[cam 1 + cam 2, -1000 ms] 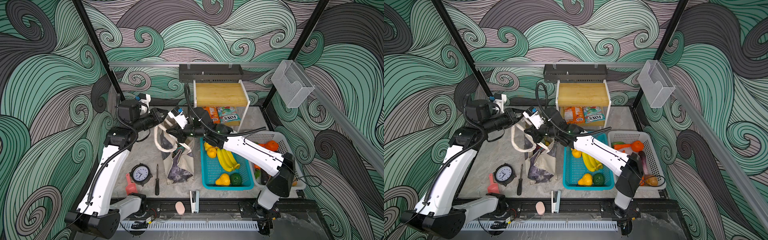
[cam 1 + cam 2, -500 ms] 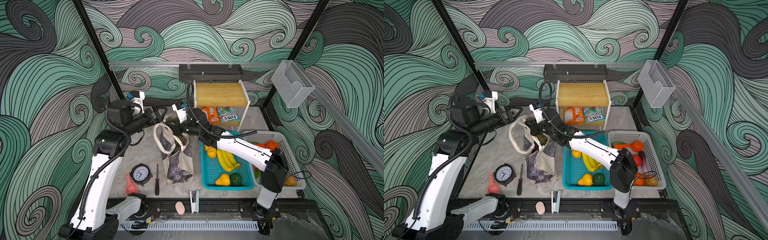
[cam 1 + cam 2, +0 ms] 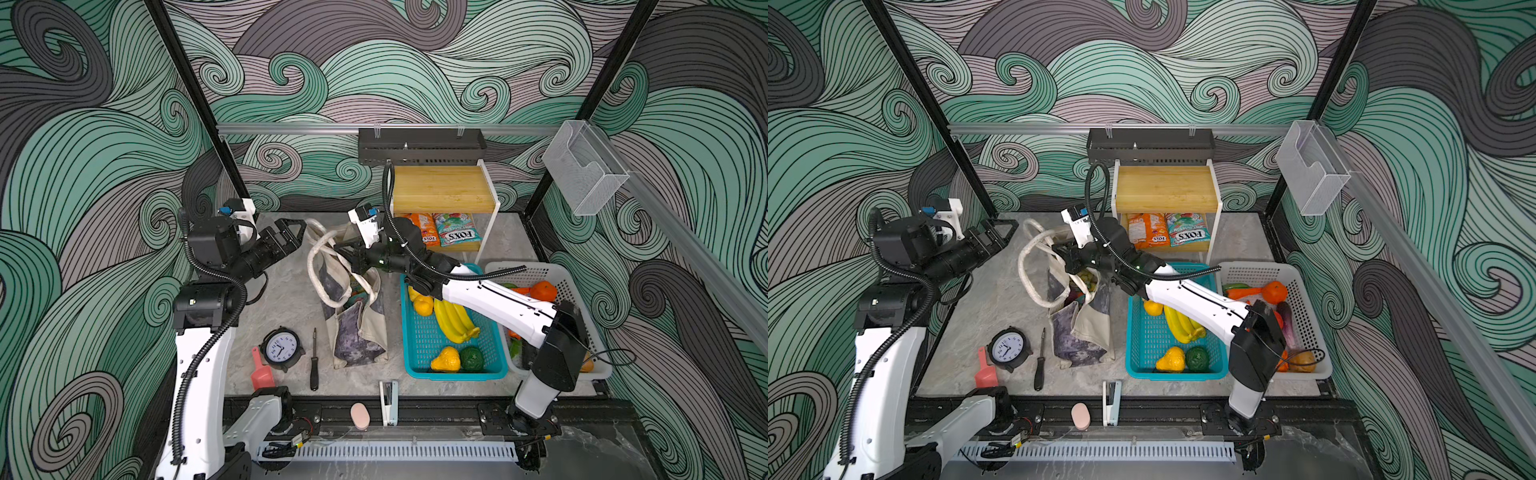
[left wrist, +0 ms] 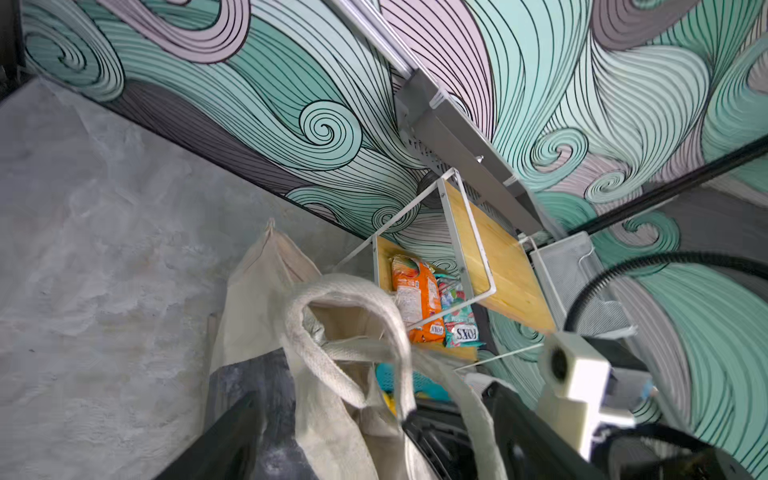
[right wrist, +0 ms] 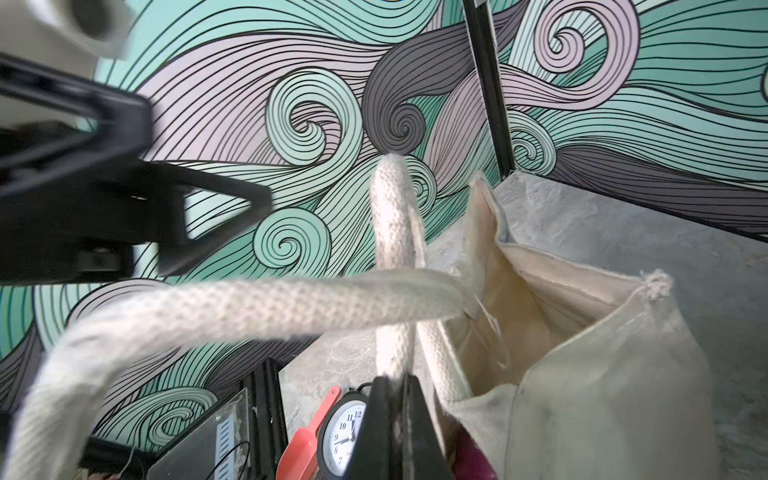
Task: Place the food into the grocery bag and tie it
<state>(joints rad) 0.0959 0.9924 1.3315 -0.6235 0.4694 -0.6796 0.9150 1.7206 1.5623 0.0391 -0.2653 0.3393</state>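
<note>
The cream grocery bag [image 3: 358,332] [image 3: 1080,334] slumps in mid-table, and yellow-green food [image 3: 1088,276] shows in its mouth. My right gripper [image 3: 343,251] [image 3: 1059,251] [image 5: 395,386] hovers over the bag's mouth, shut on a cream strap handle [image 5: 392,232]. Another strap loop [image 3: 316,253] [image 3: 1027,255] droops to the left. My left gripper [image 3: 299,232] [image 3: 1005,232] is open and empty, just left of that loop and apart from it; both fingers show in the left wrist view. Bananas [image 3: 453,320] lie in the teal basket [image 3: 415,370], and candy packets [image 3: 457,235] sit under the shelf.
A white basket [image 3: 575,299] with an orange [image 3: 544,291] and vegetables stands at the right, under my right arm. The wooden shelf [image 3: 440,189] is at the back. A clock [image 3: 280,347], screwdriver [image 3: 314,361], red scoop [image 3: 259,374] and stapler [image 3: 388,401] lie near the front.
My left gripper has opened, let go of the straps and drawn back to the left. The right gripper stays shut on its strap and has shifted slightly toward the back.
</note>
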